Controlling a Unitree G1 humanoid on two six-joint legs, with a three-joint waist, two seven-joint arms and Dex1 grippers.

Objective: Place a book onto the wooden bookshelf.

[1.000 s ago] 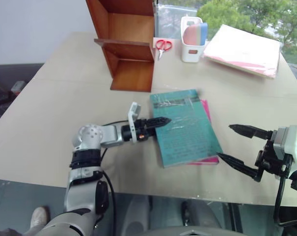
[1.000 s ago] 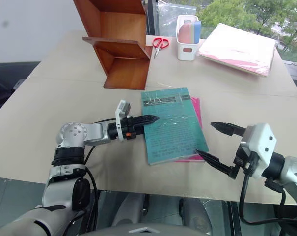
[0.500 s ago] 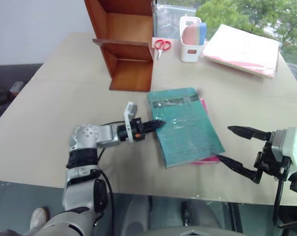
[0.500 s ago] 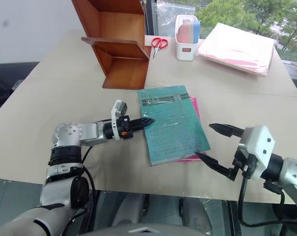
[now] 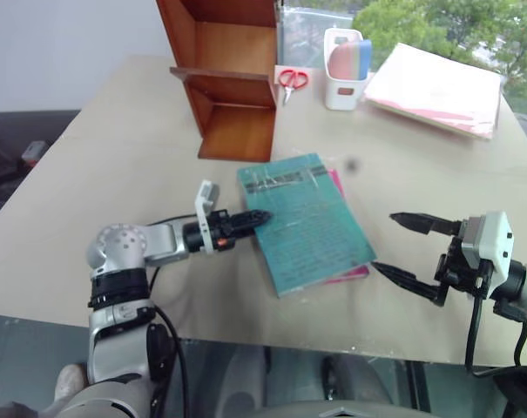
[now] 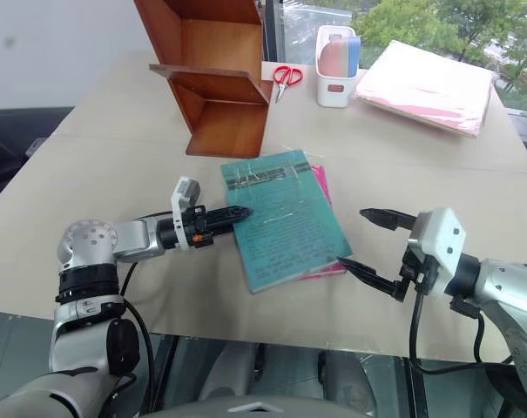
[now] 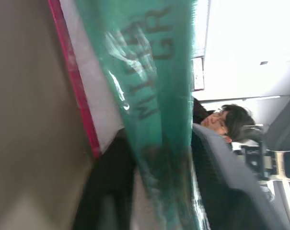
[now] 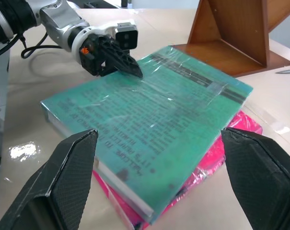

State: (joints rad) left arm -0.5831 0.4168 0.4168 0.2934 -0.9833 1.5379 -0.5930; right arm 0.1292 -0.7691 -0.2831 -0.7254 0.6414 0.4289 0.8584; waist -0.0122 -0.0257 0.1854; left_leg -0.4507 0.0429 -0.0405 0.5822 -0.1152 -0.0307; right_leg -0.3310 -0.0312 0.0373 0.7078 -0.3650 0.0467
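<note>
The book (image 5: 302, 222), teal-green in glossy wrap, lies flat on the table on top of a smaller pink book (image 5: 355, 273). My left gripper (image 5: 252, 218) is at the book's left edge, level with the table and shut on that edge. In the left wrist view the book (image 7: 154, 96) runs between the two dark fingers (image 7: 104, 201). My right gripper (image 5: 385, 241) hovers open just right of the book, its fingertips apart and holding nothing; the right wrist view looks over the book (image 8: 149, 124). The wooden bookshelf (image 5: 233, 96) stands at the back, open side toward me.
Red scissors (image 5: 289, 80) and a white pen holder (image 5: 344, 59) sit right of the shelf. A stack of pink folders (image 5: 437, 87) lies at the back right. The table's front edge (image 5: 272, 329) is close below the books. A person's head (image 7: 231, 117) appears in the left wrist view.
My left gripper has pulled back to the left, and the teal book has slid and swung left with it, taking the pink book along. The right gripper stays open.
</note>
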